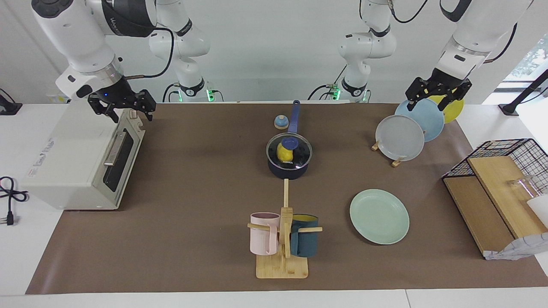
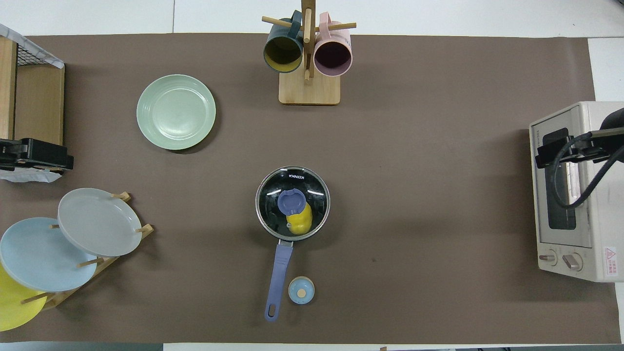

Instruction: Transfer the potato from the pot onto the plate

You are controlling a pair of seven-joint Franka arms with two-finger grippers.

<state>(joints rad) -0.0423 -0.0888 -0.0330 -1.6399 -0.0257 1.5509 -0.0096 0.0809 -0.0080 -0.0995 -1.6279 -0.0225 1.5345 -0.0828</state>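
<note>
Both grippers hang open: left gripper [image 1: 436,95] near the plate rack [image 1: 400,159], right gripper [image 1: 124,108] over the oven [image 1: 68,171]. Potato [image 1: 284,152] sits in the pot [image 1: 289,169] under a glass lid [image 2: 292,203] marked KONKA. It looks light, smooth and slippery; grip across its middle. Plate [image 1: 379,216] lies farther out.

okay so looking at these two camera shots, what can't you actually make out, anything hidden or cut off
- Potato: partly covered by the lid's knob in both views; the glass lid sits on the pot.
- Yellow plate in the rack: cut off by the overhead view's edge; mostly hidden by the left gripper and the light blue plate in the facing view.
- Right gripper: over the toaster oven; the overhead view's edge cuts it off.
- Glass jug on the wooden shelf: cut off by the facing view's edge.
</note>
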